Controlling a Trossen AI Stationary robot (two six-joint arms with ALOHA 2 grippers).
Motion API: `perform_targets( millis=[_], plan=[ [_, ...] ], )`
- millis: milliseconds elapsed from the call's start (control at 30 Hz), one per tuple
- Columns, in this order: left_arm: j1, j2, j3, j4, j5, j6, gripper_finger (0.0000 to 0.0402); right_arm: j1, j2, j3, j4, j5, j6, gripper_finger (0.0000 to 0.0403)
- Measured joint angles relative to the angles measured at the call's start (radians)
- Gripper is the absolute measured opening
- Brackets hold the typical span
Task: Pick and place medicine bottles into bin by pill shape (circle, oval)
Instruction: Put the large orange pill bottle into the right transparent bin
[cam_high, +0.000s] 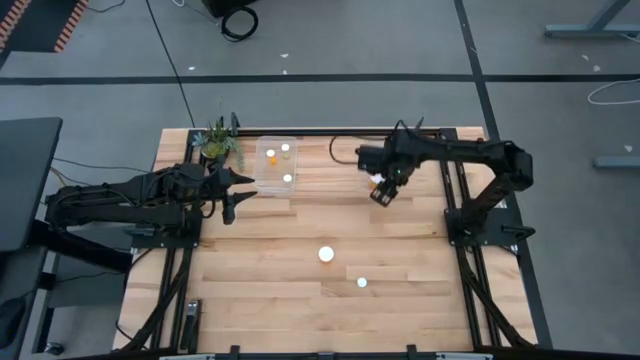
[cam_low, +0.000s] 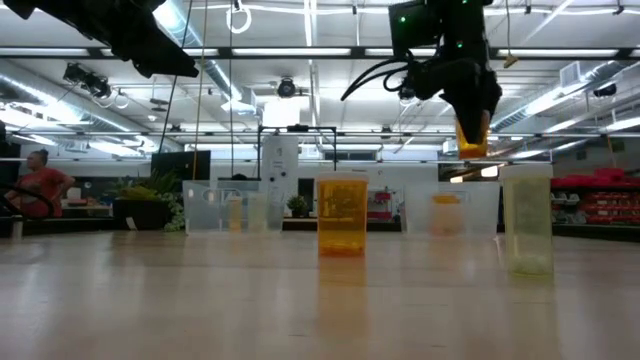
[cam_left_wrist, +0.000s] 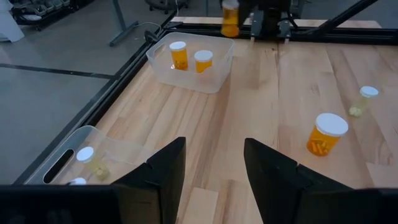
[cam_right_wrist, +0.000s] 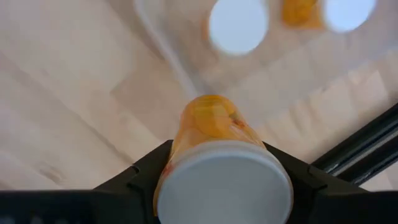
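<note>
High above the surface (cam_high: 300, 250), the right gripper (cam_high: 381, 190) has its fingers squeezed tight on a medicine bottle (cam_right_wrist: 214, 155), near a clear bin (cam_left_wrist: 214, 78). The left gripper (cam_left_wrist: 211, 165) waits by another bin (cam_high: 262, 170), fingers wide apart and holding nothing.

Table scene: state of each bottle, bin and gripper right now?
Right gripper: shut on carried bottle, lifted off the table.
Left gripper: open, empty.
Wide bottle: upright on table, capped.
Narrow bottle: upright on table, capped.
Near bin: three bottles inside.
Far bin: two bottles inside.
</note>
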Motion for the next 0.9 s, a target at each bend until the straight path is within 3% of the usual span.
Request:
perform_targets(
  millis=[333,700,900],
  plan=[
    [0.000,0.000,0.000,0.001,0.000,0.000,0.0172,-0.132,0.081,0.026,0.102,-0.001,-0.144,0.0216],
    [0.000,0.000,0.000,0.000,0.000,0.000,0.0172,-0.249,0.362,0.379,0.068,0.051,-0.347,0.0216],
    [0.000,0.000,0.000,-0.006,0.000,0.000,0.0172,-0.290,0.466,0.458,0.013,0.035,-0.400,0.0216]
  ],
)
